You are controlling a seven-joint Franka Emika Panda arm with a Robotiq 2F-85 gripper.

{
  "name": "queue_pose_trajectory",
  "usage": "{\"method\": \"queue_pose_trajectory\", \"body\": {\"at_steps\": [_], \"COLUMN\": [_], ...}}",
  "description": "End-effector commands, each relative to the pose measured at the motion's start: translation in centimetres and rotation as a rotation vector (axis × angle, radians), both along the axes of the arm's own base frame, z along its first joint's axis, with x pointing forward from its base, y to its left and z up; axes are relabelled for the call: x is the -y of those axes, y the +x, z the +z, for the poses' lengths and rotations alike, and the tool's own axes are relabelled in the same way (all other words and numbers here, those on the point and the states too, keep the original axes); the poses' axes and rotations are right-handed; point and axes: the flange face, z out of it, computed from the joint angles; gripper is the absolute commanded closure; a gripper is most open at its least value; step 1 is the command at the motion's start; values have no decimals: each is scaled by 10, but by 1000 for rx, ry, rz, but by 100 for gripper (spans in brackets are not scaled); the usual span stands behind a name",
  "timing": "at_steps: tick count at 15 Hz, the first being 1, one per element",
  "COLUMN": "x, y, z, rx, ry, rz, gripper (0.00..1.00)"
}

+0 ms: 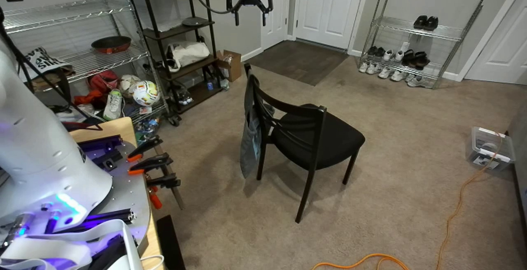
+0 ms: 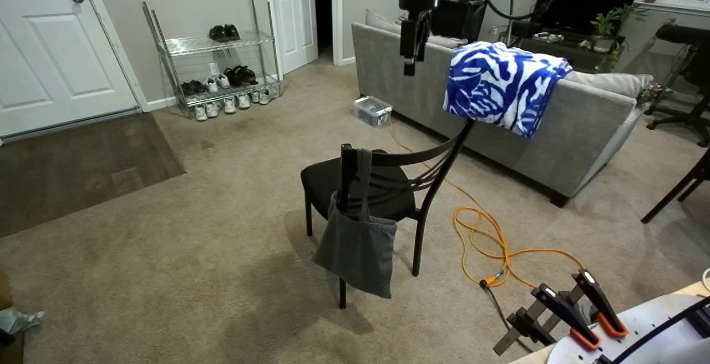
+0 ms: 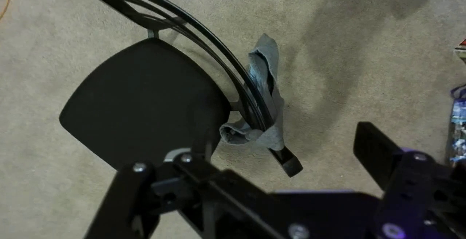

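My gripper [image 1: 250, 19] hangs in the air above the chair, its two fingers spread apart with nothing between them. A black chair [image 1: 329, 138] with a curved slatted back stands on the carpet below. From one corner post of its backrest hangs a grey cloth bag [image 2: 358, 253], looped on by its strap. Looking down in the wrist view, the bag [image 3: 271, 133] wraps around the post near its top end, lower than the fingers and apart from them. A dark finger pad [image 3: 375, 151] shows at the right there; the left finger is partly blurred.
A grey couch [image 2: 399, 75] carries a blue-and-white cloth [image 2: 505, 84] over its back. An orange cord [image 1: 457, 204] runs along the floor to a clear plastic box [image 1: 490, 148]. Wire shelving [image 1: 82, 10] and a dark shelf unit [image 1: 181, 33] line the wall; clamps [image 1: 148, 163] jut from the robot's table.
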Motion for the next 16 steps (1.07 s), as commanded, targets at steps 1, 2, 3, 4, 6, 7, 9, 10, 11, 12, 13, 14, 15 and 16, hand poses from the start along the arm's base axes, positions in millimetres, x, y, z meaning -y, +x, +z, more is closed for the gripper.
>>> {"method": "queue_pose_trajectory", "body": {"at_steps": [1,2,3,4,6,7,9,10,11,12,13,14,15,16], "x": [-25,-28,-29,-30,-29,-29,-28,-27,-28,-29,-29,-29,-29,-29], "y": [9,11,13,14,15,17,14,17,18,19,19,19,19,19], "z": [-14,-20,-27,-31,-40,-43,-45,-47,-48,-49,-49,-48,-48,-48], "rx": [-34,-53,-76,-102,-165,-177,-164,-170,-173,-174,-174,-173,-173,-173], "ry": [-13,-11,-8,-18,-51,-74,-56,-69,-72,-72,-72,-72,-72,-72], "rz": [176,214,253,291,371,395,353,369,376,380,382,383,383,384], "gripper": [0,0,0,0,0,0,0,0,0,0,0,0,0,0]}}
